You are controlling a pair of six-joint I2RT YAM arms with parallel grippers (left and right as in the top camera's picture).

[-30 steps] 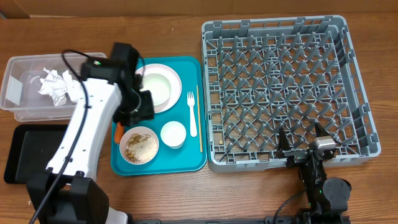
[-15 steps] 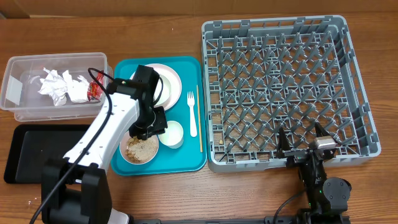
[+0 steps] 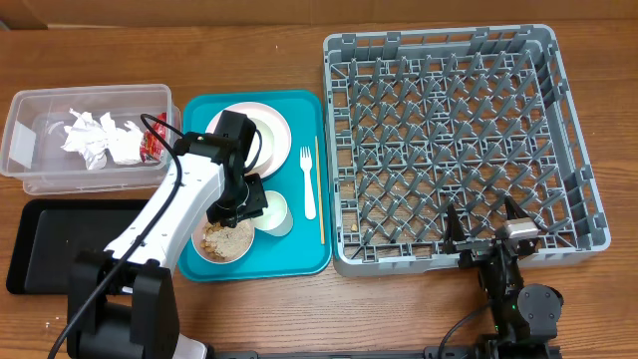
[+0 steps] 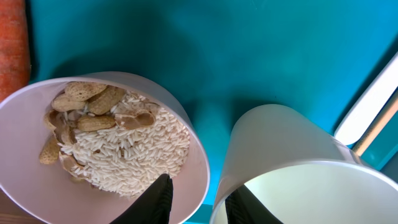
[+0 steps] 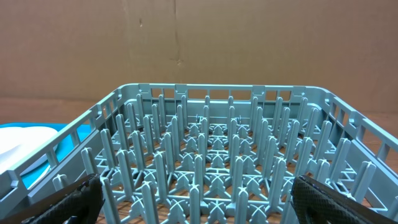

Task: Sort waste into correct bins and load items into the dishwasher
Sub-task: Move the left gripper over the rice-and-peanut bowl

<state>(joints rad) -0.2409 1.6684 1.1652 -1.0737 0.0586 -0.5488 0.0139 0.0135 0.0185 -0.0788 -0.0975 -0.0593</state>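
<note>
A white bowl (image 3: 224, 239) (image 4: 93, 143) of rice grains and beige scraps sits on the teal tray (image 3: 299, 254). Touching it is the small white cup (image 3: 277, 212) (image 4: 292, 155), which leans over. My left gripper (image 3: 244, 204) (image 4: 202, 185) has one finger inside the bowl and the other inside the cup. Its jaws are drawn in on the bowl's rim and the cup's wall. An orange carrot (image 4: 12, 43) lies beside the bowl. My right gripper (image 3: 483, 224) (image 5: 199, 199) stands open at the front edge of the grey rack (image 3: 449, 40).
The pale plate (image 3: 267, 135), white fork (image 3: 307, 184) and wooden stick (image 3: 319, 189) also lie on the teal tray. The clear tub (image 3: 30, 110) holds napkin balls (image 3: 95, 140) and a red wrapper (image 3: 150, 148). A black tray (image 3: 50, 244) lies in front of it.
My left gripper moved from the tray's left side down onto the bowl and cup, and its jaws narrowed. The cup tipped over. The right arm stayed still.
</note>
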